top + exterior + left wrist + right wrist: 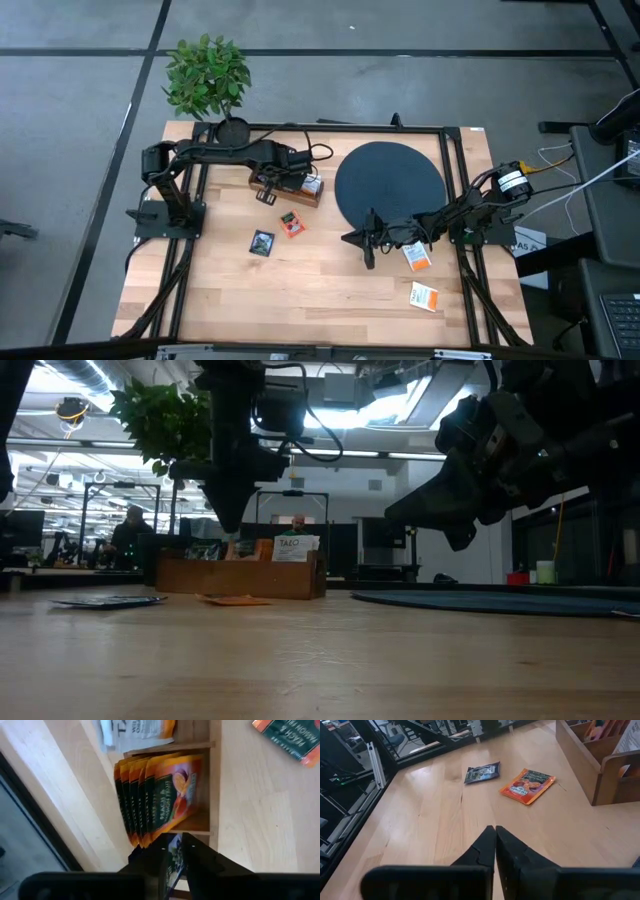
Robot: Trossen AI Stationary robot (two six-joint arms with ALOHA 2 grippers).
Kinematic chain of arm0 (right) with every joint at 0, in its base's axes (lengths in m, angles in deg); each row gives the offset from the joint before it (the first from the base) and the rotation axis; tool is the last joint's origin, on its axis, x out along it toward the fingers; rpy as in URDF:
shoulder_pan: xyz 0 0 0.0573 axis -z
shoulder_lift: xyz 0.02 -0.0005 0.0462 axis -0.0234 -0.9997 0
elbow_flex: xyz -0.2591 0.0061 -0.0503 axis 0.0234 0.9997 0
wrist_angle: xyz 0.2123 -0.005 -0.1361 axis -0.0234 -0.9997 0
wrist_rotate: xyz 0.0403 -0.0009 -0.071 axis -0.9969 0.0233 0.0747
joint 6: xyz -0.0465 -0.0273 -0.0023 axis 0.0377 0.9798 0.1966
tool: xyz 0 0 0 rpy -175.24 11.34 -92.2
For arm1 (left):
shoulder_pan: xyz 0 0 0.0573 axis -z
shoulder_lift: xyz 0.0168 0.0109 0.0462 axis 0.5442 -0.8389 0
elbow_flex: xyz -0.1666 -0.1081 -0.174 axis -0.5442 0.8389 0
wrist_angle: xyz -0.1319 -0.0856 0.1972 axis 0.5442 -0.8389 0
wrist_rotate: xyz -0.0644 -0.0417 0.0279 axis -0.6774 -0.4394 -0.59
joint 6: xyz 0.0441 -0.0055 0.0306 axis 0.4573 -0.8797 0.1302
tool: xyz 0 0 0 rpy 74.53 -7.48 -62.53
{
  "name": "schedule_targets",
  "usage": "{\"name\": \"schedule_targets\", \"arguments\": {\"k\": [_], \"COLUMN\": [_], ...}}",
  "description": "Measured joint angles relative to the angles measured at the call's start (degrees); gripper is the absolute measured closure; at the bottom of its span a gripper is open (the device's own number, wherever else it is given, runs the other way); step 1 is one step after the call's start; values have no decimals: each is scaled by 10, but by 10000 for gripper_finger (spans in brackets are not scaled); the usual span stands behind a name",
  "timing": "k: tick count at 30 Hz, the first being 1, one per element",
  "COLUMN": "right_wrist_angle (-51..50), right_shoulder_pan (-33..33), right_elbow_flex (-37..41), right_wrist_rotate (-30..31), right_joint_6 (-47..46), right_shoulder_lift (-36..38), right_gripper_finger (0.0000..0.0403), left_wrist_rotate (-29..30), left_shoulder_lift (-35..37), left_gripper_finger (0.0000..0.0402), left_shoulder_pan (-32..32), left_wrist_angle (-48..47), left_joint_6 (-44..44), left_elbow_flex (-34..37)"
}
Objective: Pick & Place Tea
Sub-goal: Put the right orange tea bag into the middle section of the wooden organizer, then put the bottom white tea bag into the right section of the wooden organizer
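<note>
The wooden tray (300, 190) stands at the table's far middle. One compartment holds a row of orange sachets (160, 800) on edge. My left gripper (174, 852) points down over the tray, fingers slightly apart, with a dark tea sachet (175, 865) standing between them. A dark sachet (482, 772) and a red-orange one (527, 786) lie flat on the table near the tray. Two white-and-orange sachets (417, 257) (426, 297) lie at the right. My right gripper (495, 827) hovers shut and empty above the table's middle, pointing left. My left gripper comes from above, pointing down, with the dark sachet's upper part (176, 857) in the narrow gap between its fingers, over the tray's compartment. Whether either finger touches the sachet I cannot tell; its lower end is hidden behind the fingers.
A big black round disc (390, 185) lies at the far right of the table, just beyond my right arm. A potted plant (205, 75) stands past the far left corner. Bare wood spreads across the near half of the table (300, 300).
</note>
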Motion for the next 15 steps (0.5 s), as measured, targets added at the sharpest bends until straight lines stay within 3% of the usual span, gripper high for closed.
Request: {"name": "schedule_targets", "arguments": {"k": [8,15], "right_wrist_angle": [-5,-4], "right_shoulder_pan": [0,0], "right_elbow_flex": [0,0], "right_wrist_rotate": [0,0], "right_joint_6": [-13,-10], "right_shoulder_lift": [0,0], "right_gripper_finger": [384,395], "left_wrist_rotate": [90,145], "left_shoulder_lift": [0,11], "left_gripper_finger": [325,359], "left_shoulder_pan": [10,34], "left_wrist_angle": [-1,-25], "left_joint_6": [6,-9], "left_elbow_flex": [0,-24]}}
